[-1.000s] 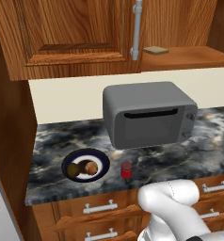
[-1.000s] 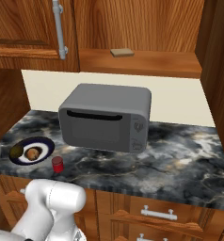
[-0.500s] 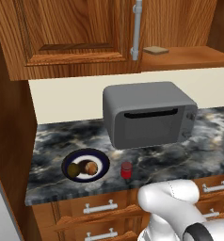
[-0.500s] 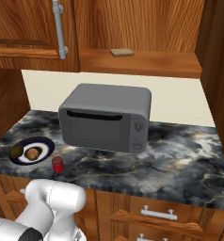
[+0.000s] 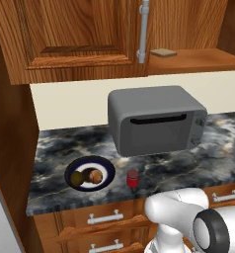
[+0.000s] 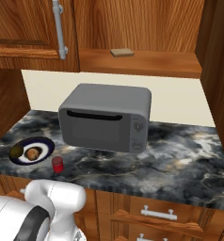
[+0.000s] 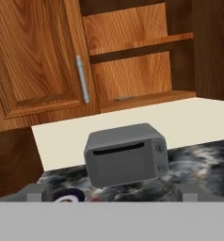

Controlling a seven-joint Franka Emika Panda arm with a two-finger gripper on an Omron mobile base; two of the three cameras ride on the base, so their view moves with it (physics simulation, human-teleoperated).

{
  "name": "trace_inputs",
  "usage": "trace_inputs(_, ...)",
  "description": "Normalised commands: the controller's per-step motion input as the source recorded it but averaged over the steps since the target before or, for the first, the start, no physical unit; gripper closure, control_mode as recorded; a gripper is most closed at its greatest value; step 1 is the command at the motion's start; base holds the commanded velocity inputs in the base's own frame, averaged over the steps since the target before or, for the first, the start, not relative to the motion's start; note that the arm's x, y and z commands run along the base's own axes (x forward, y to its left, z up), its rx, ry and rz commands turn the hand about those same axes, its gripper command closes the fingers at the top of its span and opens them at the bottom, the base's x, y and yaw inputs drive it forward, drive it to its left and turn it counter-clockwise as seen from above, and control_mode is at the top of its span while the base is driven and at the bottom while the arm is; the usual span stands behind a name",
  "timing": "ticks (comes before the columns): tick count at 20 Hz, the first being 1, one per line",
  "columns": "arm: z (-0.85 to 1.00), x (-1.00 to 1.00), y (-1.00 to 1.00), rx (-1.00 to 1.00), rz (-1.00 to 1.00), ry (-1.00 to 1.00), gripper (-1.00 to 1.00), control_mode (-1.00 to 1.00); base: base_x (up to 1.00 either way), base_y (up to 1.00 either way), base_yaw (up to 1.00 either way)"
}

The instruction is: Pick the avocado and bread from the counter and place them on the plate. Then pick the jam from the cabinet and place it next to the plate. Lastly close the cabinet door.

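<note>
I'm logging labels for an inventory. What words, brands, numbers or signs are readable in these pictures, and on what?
None can be read.
Microwave: its side panel has small marks, too blurred to read.
Jam: plain red, no label visible.
Plate, cabinet, counter: no text.

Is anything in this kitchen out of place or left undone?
Mainly the cabinet: its right side stands open, baring a shelf with a flat tan slab. On the counter things look tidy: avocado and bread sit on the plate, the jam upright beside it. Nothing is spilled.
</note>
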Motion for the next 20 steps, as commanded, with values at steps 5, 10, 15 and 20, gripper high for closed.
trace_inputs(5,-0.01,-0.13,0.0,0.0,0.0,0.0,-1.0,-1.0,0.0,0.0,0.0)
trace_inputs(10,0.0,-0.02,0.0,0.0,0.0,0.0,-1.0,-1.0,0.0,0.0,0.0)
trace_inputs(15,0.0,-0.54,-0.41,0.04,-0.03,0.0,-1.0,-1.0,0.0,0.0,0.0)
trace_inputs(20,0.06,-0.44,-0.56,0.09,-0.08,-0.01,-1.0,-1.0,0.0,0.0,0.0)
